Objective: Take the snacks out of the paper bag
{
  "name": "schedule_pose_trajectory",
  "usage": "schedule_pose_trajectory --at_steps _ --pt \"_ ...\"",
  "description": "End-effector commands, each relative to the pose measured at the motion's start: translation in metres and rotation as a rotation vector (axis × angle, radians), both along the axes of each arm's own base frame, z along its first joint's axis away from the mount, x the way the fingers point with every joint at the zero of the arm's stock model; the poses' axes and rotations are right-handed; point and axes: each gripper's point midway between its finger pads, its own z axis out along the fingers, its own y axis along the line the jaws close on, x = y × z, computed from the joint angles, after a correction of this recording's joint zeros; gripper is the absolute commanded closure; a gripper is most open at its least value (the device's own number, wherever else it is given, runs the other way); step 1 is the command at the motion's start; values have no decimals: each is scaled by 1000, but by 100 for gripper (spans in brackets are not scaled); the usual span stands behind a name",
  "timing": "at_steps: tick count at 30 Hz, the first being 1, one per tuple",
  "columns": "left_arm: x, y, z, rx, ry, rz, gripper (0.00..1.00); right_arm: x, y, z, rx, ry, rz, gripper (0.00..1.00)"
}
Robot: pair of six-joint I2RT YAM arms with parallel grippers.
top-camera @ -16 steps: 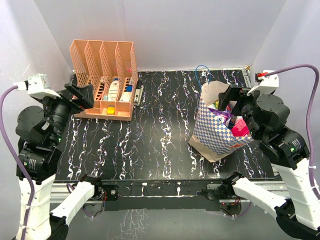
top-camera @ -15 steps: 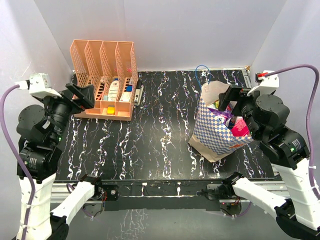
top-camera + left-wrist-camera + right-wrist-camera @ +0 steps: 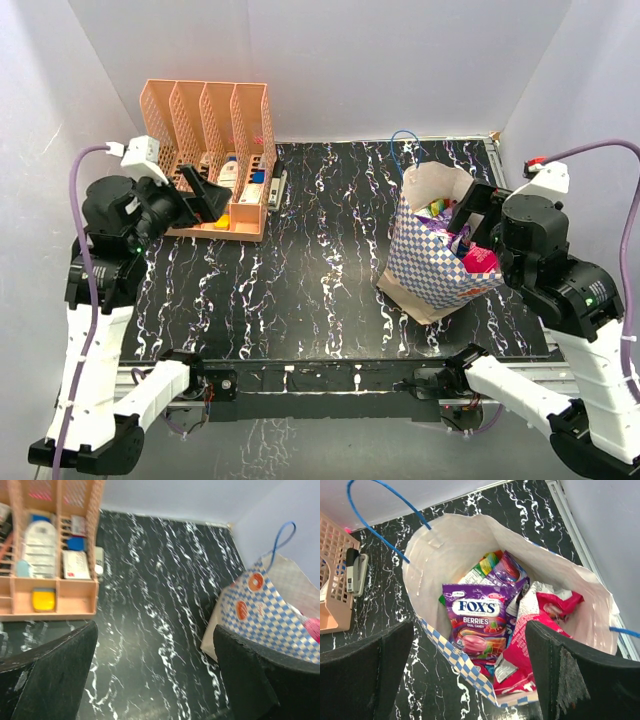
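The blue-and-white checkered paper bag [image 3: 432, 262] stands open at the right of the table, also in the left wrist view [image 3: 270, 615] and the right wrist view [image 3: 451, 650]. Inside lie snacks: a purple FOX'S pouch [image 3: 479, 625], a magenta pouch [image 3: 520, 655], a second purple pouch with green edge [image 3: 501, 570]. My right gripper [image 3: 478, 215] hangs open above the bag's mouth, empty; in its own view [image 3: 470, 680] the jaws stand wide apart. My left gripper [image 3: 205, 193] is open and empty over the table beside the rack, jaws wide in the left wrist view [image 3: 155, 680].
A peach slotted file rack [image 3: 210, 160] with white bottles and a yellow box stands at the back left. A stapler [image 3: 279, 186] lies beside it. The bag's blue cord handle [image 3: 405, 145] sticks up behind. Walls close in on three sides.
My left arm has swung inward and to the right, its gripper now nearer the rack's front. My right gripper has shifted slightly right over the bag. Bag and snacks have not moved.
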Motion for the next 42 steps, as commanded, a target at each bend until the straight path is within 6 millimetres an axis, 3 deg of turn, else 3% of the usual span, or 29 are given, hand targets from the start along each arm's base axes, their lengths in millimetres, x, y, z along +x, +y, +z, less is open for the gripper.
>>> schedule_pose_trajectory --at_steps 1,10,17,23,28,33,35,38,42 --pt "-10 -37 -6 -134 42 -197 2 -24 -17 14 93 -36 -72 2" --pt "2 -116 4 -550 30 -526 2 -65 -24 53 284 -244 -4 2" --pt "29 -219 -8 -523 102 -672 2 -71 -25 89 338 -413 39 2" --pt "75 -300 -20 -482 110 -714 2 -76 -29 106 299 -480 59 2" --pt "129 -335 -35 -428 123 -645 1 -84 -36 108 304 -515 47 2" --pt "152 -367 -39 -496 150 -697 7 -91 -44 106 308 -545 32 2" --pt "160 -376 -38 -521 153 -706 15 -92 -47 104 312 -547 26 2" --pt "169 -385 -36 -544 157 -703 38 -92 -51 99 309 -542 15 2" --pt "173 -396 -34 -599 155 -719 50 -91 -56 93 325 -539 -3 2"
